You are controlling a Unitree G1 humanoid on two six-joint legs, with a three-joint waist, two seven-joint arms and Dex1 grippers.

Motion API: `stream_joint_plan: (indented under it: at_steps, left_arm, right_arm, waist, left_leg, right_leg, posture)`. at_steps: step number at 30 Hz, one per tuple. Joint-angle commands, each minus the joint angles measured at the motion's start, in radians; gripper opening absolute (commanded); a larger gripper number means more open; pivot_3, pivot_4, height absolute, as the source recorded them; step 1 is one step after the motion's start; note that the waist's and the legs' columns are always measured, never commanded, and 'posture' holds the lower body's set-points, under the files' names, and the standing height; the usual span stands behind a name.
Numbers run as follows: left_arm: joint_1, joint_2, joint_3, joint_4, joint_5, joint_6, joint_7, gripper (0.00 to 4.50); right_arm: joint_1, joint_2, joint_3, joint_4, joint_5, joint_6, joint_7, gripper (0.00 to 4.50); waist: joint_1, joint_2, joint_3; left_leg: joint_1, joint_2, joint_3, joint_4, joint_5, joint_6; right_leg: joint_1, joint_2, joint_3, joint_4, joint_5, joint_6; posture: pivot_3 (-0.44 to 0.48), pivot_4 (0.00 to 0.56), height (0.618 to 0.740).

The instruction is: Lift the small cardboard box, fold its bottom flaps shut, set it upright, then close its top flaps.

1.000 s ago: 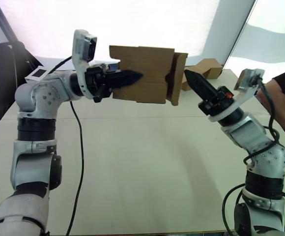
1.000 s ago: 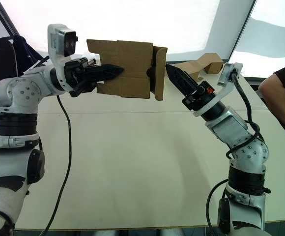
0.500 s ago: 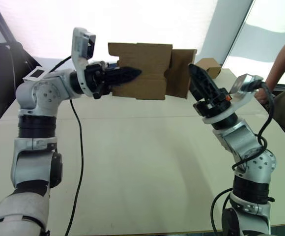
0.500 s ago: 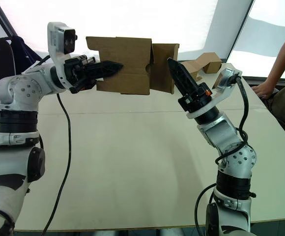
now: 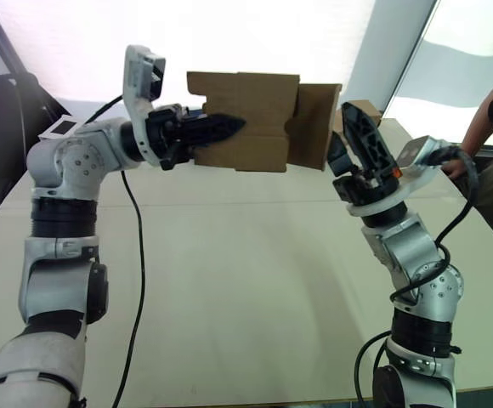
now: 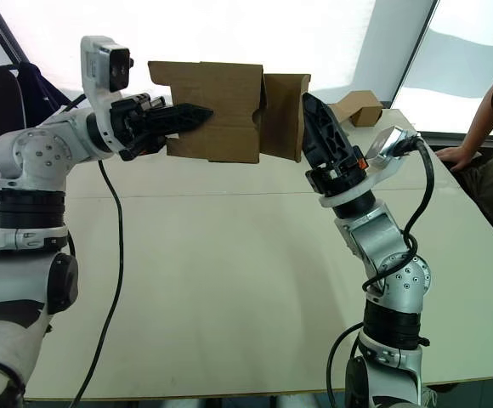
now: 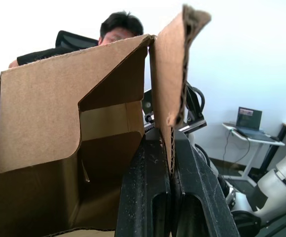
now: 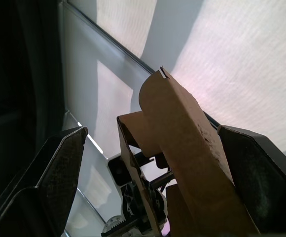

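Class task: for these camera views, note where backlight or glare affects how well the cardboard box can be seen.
Eye views: bright window behind washes out the background; the small cardboard box still reads clearly. Left wrist view: white glare behind, box interior shadowed. Right wrist view: open black fingers dark against the light.

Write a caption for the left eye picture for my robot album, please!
Left hand holds the small cardboard box in the air while the open right hand reaches its end flap.

From my head views, the person (image 6: 491, 136) at the counter's (image 6: 229, 255) far side is cut off by the edge. The right tool (image 5: 354, 146) hides part of the small cardboard box's (image 5: 246, 119) flap.
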Motion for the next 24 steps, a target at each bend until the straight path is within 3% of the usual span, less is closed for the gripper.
stream_joint_plan:
  at_steps: [1, 4, 7, 10, 24]
  left_arm:
    - [-0.026, 0.004, 0.030, -0.024, -0.016, -0.003, 0.002, 0.00]
    - [-0.025, 0.003, 0.031, -0.025, -0.017, -0.002, 0.005, 0.00]
    - [-0.024, 0.002, 0.031, -0.027, -0.019, -0.001, 0.007, 0.00]
    - [-0.023, 0.002, 0.032, -0.027, -0.020, -0.001, 0.010, 0.00]
    - [-0.018, -0.003, 0.032, -0.029, -0.021, -0.002, 0.014, 0.00]
  right_arm:
    - [0.004, 0.027, 0.014, -0.015, 0.012, -0.022, -0.004, 4.48]
    - [0.006, 0.040, 0.021, -0.014, 0.006, -0.029, -0.007, 4.48]
    - [0.005, 0.048, 0.024, -0.008, 0.002, -0.040, -0.012, 3.80]
    - [0.003, 0.050, 0.024, -0.005, 0.009, -0.044, -0.009, 2.83]
    - [-0.003, 0.077, 0.061, 0.001, -0.028, -0.055, -0.014, 2.83]
  waist:
    - [0.000, 0.000, 0.000]
    - [0.000, 0.000, 0.000]
    - [0.000, 0.000, 0.000]
    - [-0.001, 0.000, 0.000]
    - [-0.001, 0.000, 0.000]
  left_leg:
    - [0.000, 0.000, 0.000, 0.000, 0.000, 0.000]
    - [0.000, 0.000, 0.000, 0.000, 0.000, 0.000]
    - [0.000, 0.000, 0.000, 0.000, 0.000, 0.000]
    - [0.000, 0.000, 0.000, 0.000, 0.000, 0.000]
    - [0.000, 0.000, 0.000, 0.000, 0.000, 0.000]
  right_leg:
    - [0.000, 0.000, 0.000, 0.000, 0.000, 0.000]
    - [0.000, 0.000, 0.000, 0.000, 0.000, 0.000]
    - [0.000, 0.000, 0.000, 0.000, 0.000, 0.000]
    - [0.000, 0.000, 0.000, 0.000, 0.000, 0.000]
    - [0.000, 0.000, 0.000, 0.000, 0.000, 0.000]
  posture:
    - [0.000, 0.150, 0.740]
    - [0.000, 0.150, 0.740]
    - [0.000, 0.150, 0.740]
    - [0.000, 0.150, 0.740]
    - [0.000, 0.150, 0.740]
